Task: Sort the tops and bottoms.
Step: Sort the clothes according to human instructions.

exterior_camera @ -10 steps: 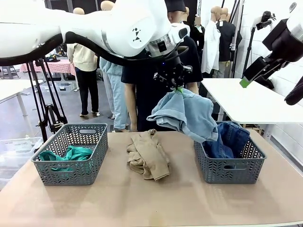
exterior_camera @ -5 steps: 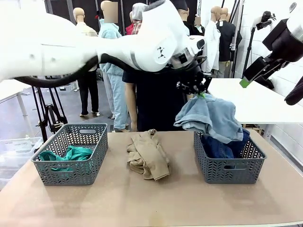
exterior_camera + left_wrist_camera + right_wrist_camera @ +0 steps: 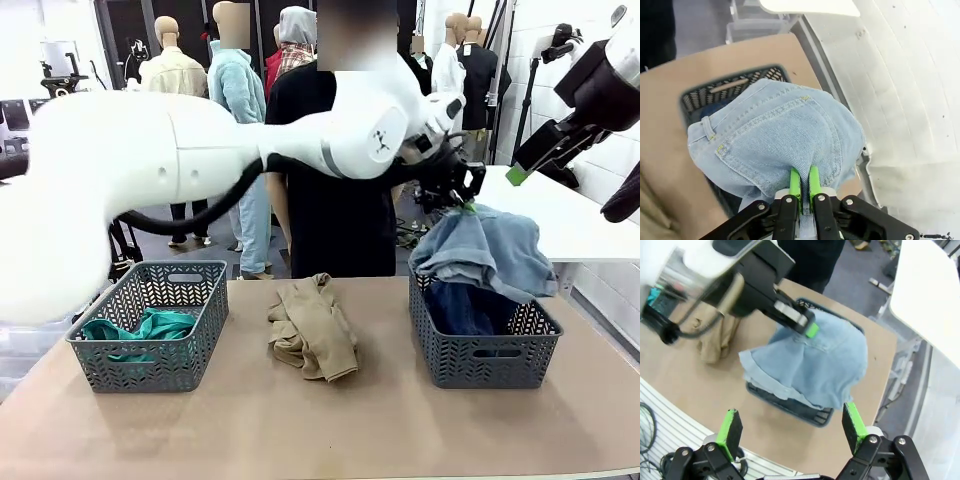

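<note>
My left gripper (image 3: pixel 466 203) reaches across the table and is shut on the pale blue denim shorts (image 3: pixel 487 250), pinching a fold between its green pads (image 3: pixel 795 176). The shorts hang over the right grey basket (image 3: pixel 486 357), draping onto its rim. The dark blue shorts (image 3: pixel 468 308) lie inside that basket underneath. A tan top (image 3: pixel 312 326) lies crumpled on the table's middle. A teal top (image 3: pixel 148 326) sits in the left grey basket (image 3: pixel 150 362). My right gripper (image 3: pixel 791 422) hovers high at the right, open and holding nothing, looking down on the pale shorts (image 3: pixel 815 360).
A person in a black T-shirt (image 3: pixel 330 190) stands at the far edge, behind the tan top. The brown table (image 3: pixel 330 430) has free room along its front. A white table (image 3: pixel 540 215) stands behind at the right.
My left gripper has carried the pale shorts to the right, from above the table's middle to over the right basket. The right arm has not moved.
</note>
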`<move>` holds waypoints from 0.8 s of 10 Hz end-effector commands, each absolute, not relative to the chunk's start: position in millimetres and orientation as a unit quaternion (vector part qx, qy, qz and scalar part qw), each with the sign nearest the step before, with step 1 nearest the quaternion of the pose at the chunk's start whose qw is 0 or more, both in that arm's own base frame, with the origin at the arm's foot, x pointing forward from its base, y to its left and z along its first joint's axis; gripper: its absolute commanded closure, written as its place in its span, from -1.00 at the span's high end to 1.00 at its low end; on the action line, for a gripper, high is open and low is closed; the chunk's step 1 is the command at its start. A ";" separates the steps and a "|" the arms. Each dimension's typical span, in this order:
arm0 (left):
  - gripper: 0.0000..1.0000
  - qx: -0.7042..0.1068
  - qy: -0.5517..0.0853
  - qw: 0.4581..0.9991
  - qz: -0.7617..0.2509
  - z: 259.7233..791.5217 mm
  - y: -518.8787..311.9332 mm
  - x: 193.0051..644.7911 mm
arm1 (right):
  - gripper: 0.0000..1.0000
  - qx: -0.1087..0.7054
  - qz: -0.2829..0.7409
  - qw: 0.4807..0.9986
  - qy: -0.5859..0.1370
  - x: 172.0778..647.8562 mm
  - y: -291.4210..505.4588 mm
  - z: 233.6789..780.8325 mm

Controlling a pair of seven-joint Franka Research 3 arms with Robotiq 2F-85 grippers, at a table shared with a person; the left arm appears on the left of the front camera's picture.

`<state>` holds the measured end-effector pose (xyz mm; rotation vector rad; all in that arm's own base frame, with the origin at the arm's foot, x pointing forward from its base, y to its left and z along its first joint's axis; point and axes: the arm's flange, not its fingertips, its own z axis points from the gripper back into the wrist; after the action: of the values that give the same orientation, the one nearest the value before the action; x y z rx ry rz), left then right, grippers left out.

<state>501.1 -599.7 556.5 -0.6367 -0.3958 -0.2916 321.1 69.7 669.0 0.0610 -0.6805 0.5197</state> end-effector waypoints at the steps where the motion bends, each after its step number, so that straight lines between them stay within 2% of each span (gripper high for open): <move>1: -1.00 -0.331 -0.169 0.920 -0.124 546.9 -621.2 511.9 | 1.00 0.024 0.251 0.911 -0.327 321.1 70.5 667.8; 8: -1.00 -0.223 -0.153 0.954 -0.128 426.7 -641.6 503.8 | 1.00 0.024 0.251 0.911 -0.327 321.1 70.5 667.8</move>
<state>498.8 -637.1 434.0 -0.5195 -0.2920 -0.2892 321.1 69.6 669.0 0.0611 -0.6804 0.5196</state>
